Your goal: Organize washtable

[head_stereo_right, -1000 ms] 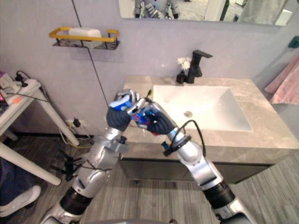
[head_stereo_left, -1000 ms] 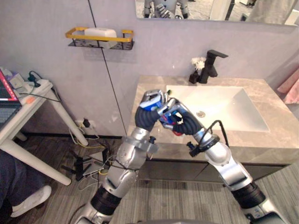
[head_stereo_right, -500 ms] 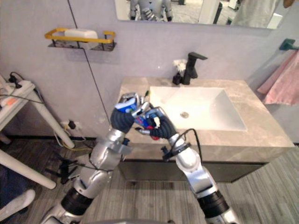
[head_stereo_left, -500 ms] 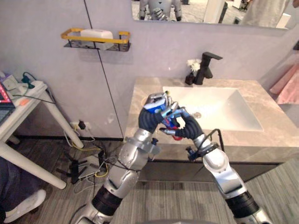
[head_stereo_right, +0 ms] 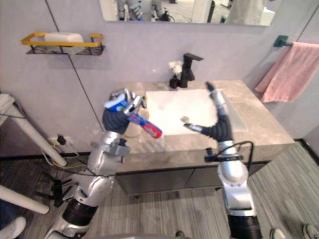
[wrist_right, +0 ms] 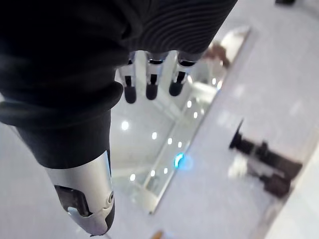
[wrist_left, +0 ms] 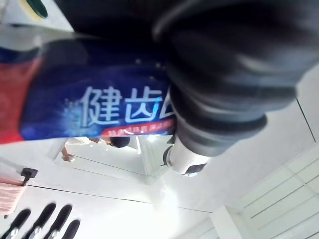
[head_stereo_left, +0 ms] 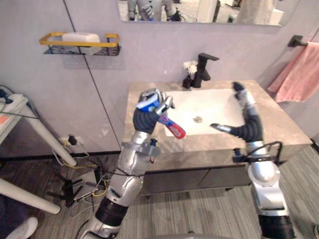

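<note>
A blue and red toothpaste tube (head_stereo_left: 168, 123) hangs over the left edge of the washtable, slanting down toward the sink. My left hand (head_stereo_left: 146, 113) is shut on its upper end; in the left wrist view the tube (wrist_left: 99, 107) lies pressed against the dark cover (wrist_left: 224, 74). My right hand (head_stereo_left: 245, 117) is raised above the right side of the white sink (head_stereo_left: 212, 104), well apart from the tube. It is open, with straight fingers (wrist_right: 149, 82) pointing up and the thumb spread out, and it holds nothing.
A black faucet (head_stereo_left: 203, 69) and a small flower vase (head_stereo_left: 188, 75) stand behind the sink on the grey stone countertop (head_stereo_left: 281, 124). A pink towel (head_stereo_left: 299, 69) hangs at the right. A yellow wall shelf (head_stereo_left: 79, 42) carries a white soap. A white table (head_stereo_left: 17, 127) stands at far left.
My right hand has let go of the tube, opened and swung away to the right over the sink. The left hand keeps the tube. The camera has shifted too.
</note>
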